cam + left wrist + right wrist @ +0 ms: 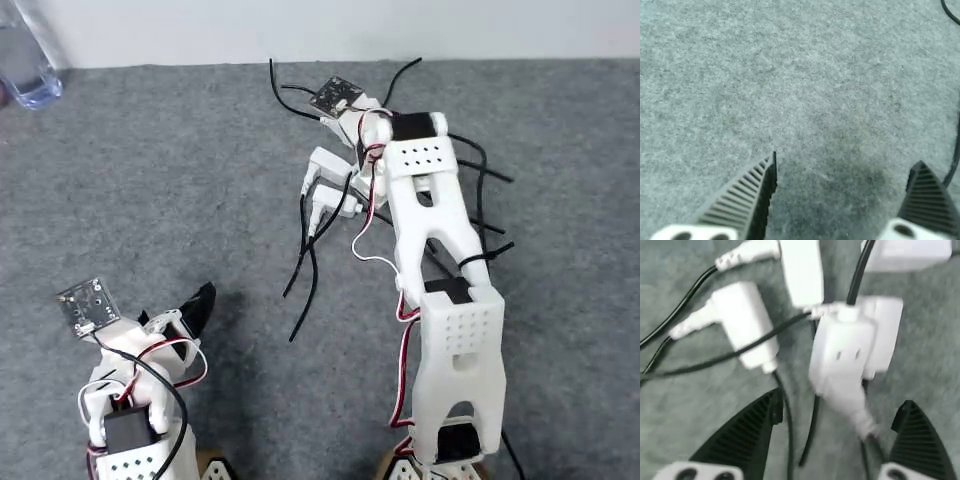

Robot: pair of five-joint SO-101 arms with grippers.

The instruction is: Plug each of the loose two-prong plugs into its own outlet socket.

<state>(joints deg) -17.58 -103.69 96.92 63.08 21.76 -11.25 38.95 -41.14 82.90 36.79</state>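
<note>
Right gripper (840, 400) open above the tangle of plugs; left gripper (847, 159) open above bare grey felt.

The right one hangs with its jaws spread wide over a white outlet socket (842, 352), its two slots showing. A loose white plug (747, 325) lies just beside it, and black cords (700, 362) cross between them. The whole bunch sits near the far edge of the table (200, 180), right of the middle. The left gripper, jaws apart and holding nothing, is by the near edge toward the left corner.

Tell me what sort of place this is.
Likely a robotics test bench: a grey felt tabletop, the right arm and left arm side by side, and white plugs among black cables.
</note>
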